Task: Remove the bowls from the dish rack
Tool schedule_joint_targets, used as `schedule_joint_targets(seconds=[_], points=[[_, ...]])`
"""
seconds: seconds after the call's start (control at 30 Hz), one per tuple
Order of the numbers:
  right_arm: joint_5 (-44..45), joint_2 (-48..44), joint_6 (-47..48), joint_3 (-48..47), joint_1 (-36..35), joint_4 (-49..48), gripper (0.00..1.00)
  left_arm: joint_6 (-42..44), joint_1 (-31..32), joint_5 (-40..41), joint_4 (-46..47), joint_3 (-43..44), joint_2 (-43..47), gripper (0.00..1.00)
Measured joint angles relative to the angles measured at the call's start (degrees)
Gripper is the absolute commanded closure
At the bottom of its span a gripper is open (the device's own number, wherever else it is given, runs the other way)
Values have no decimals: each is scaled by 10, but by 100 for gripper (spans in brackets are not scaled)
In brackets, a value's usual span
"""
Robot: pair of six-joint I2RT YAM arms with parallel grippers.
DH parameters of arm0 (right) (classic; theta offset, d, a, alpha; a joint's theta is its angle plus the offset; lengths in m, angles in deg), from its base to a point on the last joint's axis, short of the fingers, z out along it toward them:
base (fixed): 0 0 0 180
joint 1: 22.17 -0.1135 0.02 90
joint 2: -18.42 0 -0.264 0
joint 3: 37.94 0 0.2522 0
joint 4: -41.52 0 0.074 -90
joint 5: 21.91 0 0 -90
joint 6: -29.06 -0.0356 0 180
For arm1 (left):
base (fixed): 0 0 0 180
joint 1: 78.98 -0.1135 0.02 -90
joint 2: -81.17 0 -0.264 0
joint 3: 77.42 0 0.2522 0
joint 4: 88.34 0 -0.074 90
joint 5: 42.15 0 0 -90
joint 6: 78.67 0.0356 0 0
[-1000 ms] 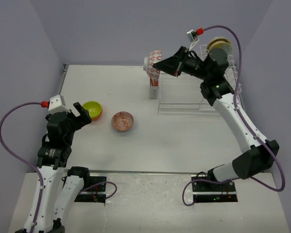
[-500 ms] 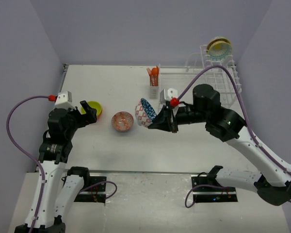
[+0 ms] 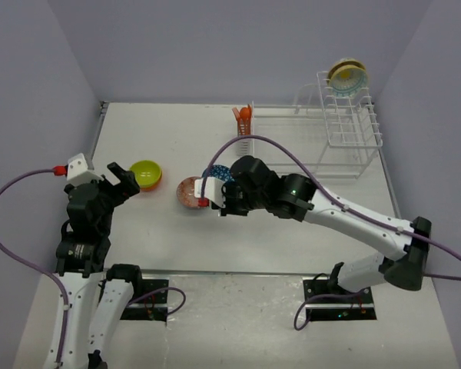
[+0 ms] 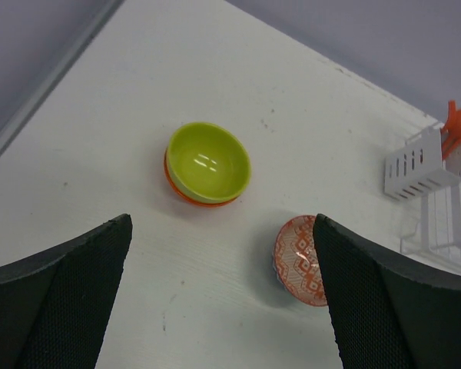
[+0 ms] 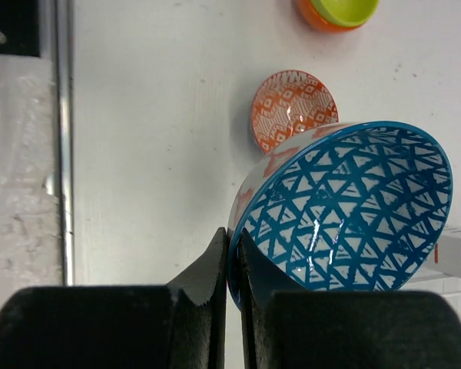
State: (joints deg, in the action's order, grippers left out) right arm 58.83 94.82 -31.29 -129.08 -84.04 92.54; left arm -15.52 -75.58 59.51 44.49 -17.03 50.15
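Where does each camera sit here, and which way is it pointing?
Top external: above and behind the arm bases, looking down over the table; both arms show, dish rack far right.
Left wrist: on the left arm, looking down past the open left gripper at the lime-green bowl.
Right wrist: on the right arm, facing down; the right gripper pinches the blue bowl by its rim.
Shared: all three show the lime-green bowl and the orange-red bowl.
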Motion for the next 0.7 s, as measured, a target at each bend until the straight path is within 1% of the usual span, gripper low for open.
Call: schedule_joint_targets(seconds=[0.1,0.3,0.43,0.57,0.7], points=[[32,77,30,-46,-1,14,100,-11,-4,40,-6,0,21,0],[92,228,67,-168,-19,33,100,-18,-4,67,-20,0,28,0],[120,314,92,-228,-23,36,100,-26,-4,88,-26,1,38,0],[130,370,112,-248,-23,40,100,-27,-4,94,-28,1,39,0],[125,400,127,-255,-22,54,100,-26,-4,94,-28,1,40,0]])
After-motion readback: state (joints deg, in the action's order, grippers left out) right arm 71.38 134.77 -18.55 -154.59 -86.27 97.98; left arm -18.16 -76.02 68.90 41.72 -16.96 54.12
